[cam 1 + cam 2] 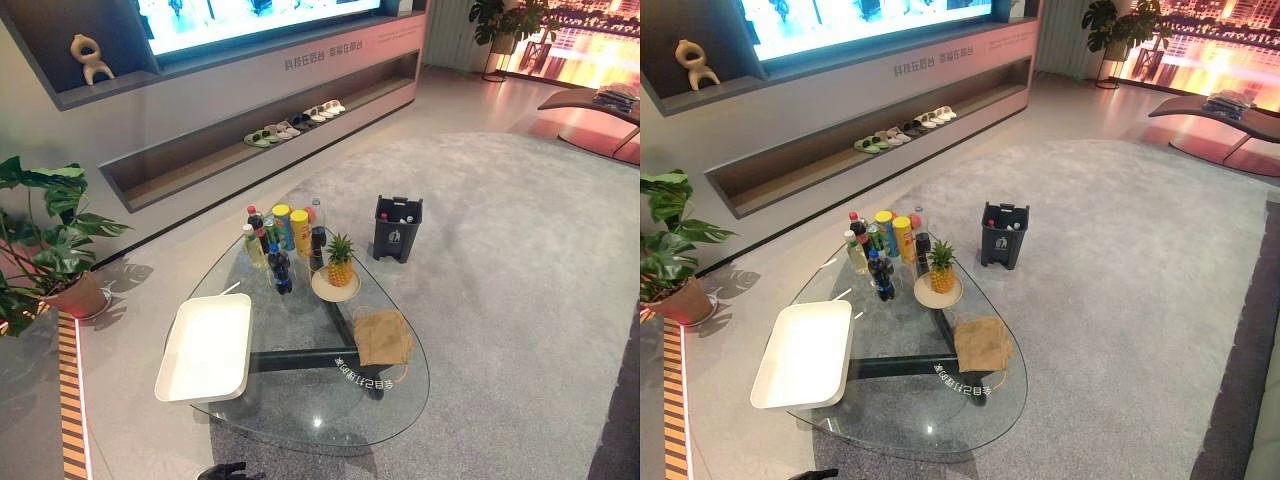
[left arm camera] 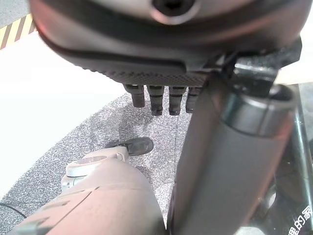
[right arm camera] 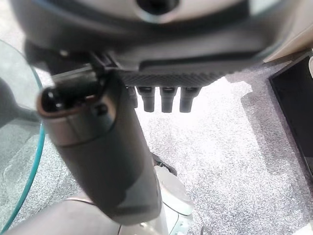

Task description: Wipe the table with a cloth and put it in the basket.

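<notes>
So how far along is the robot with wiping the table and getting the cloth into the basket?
Nothing looks done yet. The brown cloth lies crumpled on the glass table, on its right side near the pineapple, with no hand on it. The left hand and right hand hang with straight fingers over the carpet, holding nothing. Left: pick up the cloth, wipe, then drop it into the white basket.
</notes>
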Available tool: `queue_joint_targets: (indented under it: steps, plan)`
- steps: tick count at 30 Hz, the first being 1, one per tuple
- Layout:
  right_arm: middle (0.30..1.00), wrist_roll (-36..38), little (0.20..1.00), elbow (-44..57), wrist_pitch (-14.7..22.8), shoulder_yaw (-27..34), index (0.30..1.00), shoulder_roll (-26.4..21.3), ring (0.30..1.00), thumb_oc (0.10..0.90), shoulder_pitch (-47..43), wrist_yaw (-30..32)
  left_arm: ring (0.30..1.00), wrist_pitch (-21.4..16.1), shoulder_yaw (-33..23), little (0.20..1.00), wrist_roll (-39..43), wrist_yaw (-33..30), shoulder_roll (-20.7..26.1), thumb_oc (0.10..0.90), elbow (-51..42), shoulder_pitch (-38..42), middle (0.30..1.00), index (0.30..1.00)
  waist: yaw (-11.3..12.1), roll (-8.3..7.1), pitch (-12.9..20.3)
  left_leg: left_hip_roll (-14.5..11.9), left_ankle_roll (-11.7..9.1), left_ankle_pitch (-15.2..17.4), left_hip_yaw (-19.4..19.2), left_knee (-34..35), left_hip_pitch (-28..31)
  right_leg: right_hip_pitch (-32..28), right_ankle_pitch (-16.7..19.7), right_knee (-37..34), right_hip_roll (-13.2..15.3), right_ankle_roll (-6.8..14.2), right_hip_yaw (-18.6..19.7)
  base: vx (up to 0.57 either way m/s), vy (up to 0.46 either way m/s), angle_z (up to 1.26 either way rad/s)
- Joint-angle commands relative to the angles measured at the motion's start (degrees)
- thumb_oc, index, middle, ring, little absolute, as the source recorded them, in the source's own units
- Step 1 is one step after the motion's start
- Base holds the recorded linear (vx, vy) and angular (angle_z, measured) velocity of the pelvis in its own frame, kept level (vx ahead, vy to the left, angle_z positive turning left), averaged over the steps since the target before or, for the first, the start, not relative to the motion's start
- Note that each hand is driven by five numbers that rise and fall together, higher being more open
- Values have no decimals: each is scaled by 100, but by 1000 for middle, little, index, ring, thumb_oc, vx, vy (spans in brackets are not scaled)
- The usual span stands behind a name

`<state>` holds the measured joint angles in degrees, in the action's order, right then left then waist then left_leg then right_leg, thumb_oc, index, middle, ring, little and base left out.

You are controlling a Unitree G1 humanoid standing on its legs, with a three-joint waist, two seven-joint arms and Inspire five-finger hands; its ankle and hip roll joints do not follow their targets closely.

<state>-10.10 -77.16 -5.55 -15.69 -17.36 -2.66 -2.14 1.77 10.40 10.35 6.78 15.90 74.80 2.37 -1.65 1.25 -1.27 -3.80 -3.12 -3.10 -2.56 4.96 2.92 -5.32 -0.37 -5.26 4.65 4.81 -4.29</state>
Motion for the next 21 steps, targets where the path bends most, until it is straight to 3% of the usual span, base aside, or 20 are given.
queue_joint_targets:
  steps: [1,13,16,21]
  plan:
    - [900,-88,900,-246,51,-84,900,26,900,800,-397,63,900,-35,90,900,-314,-33,-2,800,292,342,900,900,140,-176,-186,374,175,458,-160,4,117,192,220,26,-50,97,-194,0,0,0]
    - [900,-253,900,-197,53,-57,900,-125,900,800,-313,-7,900,-59,-9,900,-215,-82,79,800,247,255,900,900,136,-174,-268,360,127,381,-122,4,29,271,275,26,-81,113,-160,34,-3,0]
    - [900,-112,900,-46,-32,-196,900,-261,900,800,-526,15,900,-104,114,900,117,-141,164,800,116,426,900,900,129,-125,-533,347,122,232,-141,4,-298,615,393,26,-94,85,-113,-80,0,0]
    - [900,182,900,47,-54,-310,900,-401,900,800,-1153,273,900,-295,165,900,729,-448,256,800,-43,1152,900,900,95,-34,-1406,346,160,-128,-187,4,-1161,1598,548,275,-167,-28,-80,-304,-1,-1]
